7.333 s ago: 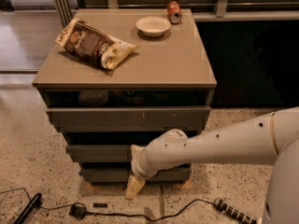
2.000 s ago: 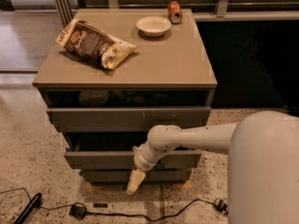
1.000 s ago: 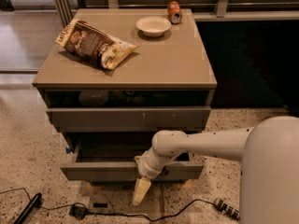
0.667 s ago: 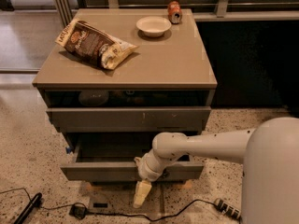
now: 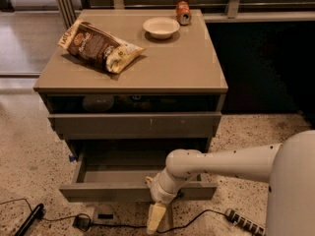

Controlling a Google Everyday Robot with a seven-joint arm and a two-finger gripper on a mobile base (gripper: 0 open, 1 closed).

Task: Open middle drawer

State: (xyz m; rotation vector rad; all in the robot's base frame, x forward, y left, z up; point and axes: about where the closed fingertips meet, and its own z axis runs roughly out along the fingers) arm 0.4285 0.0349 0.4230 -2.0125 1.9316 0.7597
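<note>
The middle drawer (image 5: pixel 113 191) of the grey-taupe cabinet stands pulled well out, its plain flat front toward me and its shallow grey box showing bare inside. My gripper (image 5: pixel 156 216) hangs at the lower edge of that front, just right of its centre, with a pale tip pointing down toward the floor. The white arm (image 5: pixel 221 163) reaches in from the right, across the drawer's right half. Whatever lies below this drawer is hidden behind its front.
The top drawer front (image 5: pixel 133 125) sits slightly out, with dim items in the gap above it. On the cabinet top lie a chip bag (image 5: pixel 101 45), a white bowl (image 5: pixel 161 27) and a can (image 5: pixel 183 12). Cables (image 5: pixel 59 222) and a power strip (image 5: pixel 244 222) lie on the speckled floor.
Over the last seconds the middle drawer has gone from shut to pulled out, and a little further out in the last second. My gripper moved toward me with its front.
</note>
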